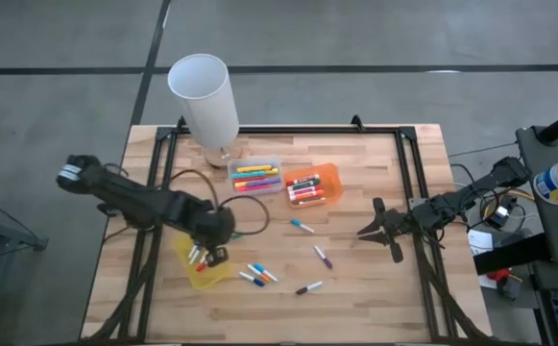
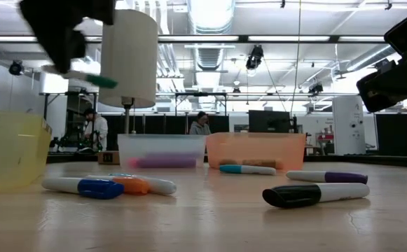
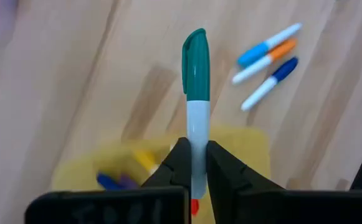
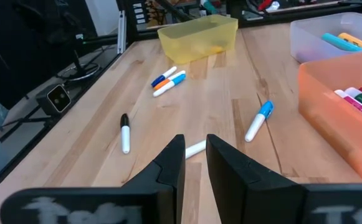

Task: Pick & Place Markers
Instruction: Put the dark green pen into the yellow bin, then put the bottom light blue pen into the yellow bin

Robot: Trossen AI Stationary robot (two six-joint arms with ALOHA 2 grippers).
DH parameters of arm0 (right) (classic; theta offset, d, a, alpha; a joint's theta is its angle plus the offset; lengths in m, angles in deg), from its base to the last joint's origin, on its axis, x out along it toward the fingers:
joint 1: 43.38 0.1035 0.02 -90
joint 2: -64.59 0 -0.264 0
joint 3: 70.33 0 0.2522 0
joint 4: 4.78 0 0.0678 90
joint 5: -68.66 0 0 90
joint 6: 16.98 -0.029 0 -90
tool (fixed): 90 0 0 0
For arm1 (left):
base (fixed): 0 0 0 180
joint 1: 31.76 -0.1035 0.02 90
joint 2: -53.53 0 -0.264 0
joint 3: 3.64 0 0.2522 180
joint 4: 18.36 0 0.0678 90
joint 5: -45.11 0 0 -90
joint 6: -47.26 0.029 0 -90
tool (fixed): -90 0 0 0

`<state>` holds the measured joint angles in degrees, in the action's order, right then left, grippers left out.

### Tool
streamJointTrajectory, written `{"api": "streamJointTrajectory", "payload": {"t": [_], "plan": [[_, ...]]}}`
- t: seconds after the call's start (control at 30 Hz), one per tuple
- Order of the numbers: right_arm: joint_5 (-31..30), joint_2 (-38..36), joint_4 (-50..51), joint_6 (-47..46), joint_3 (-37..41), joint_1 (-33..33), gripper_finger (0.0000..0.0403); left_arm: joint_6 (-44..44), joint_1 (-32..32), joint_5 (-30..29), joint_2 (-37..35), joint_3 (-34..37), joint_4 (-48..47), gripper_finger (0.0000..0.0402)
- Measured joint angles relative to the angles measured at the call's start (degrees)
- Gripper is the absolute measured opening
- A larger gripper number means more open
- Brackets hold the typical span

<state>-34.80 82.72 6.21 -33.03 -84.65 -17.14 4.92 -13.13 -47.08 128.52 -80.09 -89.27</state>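
Holding a green-capped white marker pinched by its barrel, left gripper hangs directly above the translucent yellow rectangular tray. Lower w/ cap level, release inside the walls. Right gripper, narrow & empty, waits well away from tray over pale wood tabletop; workshop beyond.
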Motion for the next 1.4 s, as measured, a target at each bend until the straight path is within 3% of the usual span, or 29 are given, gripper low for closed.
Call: {"api": "streamJointTrajectory", "payload": {"t": [0.33, 0.6, 0.83, 1.2, 1.4], "plan": [[0.00, 0.02, 0.00, 0.00, 0.00, 0.00, 0.0061, -17.31, 7.13, -1.32, -9.46, 14.89, 2.69, 0.0026], [-0.02, 0.02, 0.00, 0.00, 0.00, 0.00, 0.0061, -21.95, 8.15, 6.39, -10.79, 23.87, 6.86, 0.0025], [0.00, 0.02, 0.00, 0.00, 0.00, 0.00, 0.0061, -22.84, 8.12, 7.17, -10.82, 25.48, 8.86, 0.0029], [-0.02, 0.02, 0.00, 0.00, 0.00, -0.02, 0.0061, -25.56, 8.05, 4.68, -10.84, 25.42, 10.67, 0.0108], [-0.02, 0.02, 0.00, 0.00, 0.00, 0.00, 0.0061, -22.80, 7.18, 7.59, -10.84, 21.42, 10.67, 0.0118]]}}
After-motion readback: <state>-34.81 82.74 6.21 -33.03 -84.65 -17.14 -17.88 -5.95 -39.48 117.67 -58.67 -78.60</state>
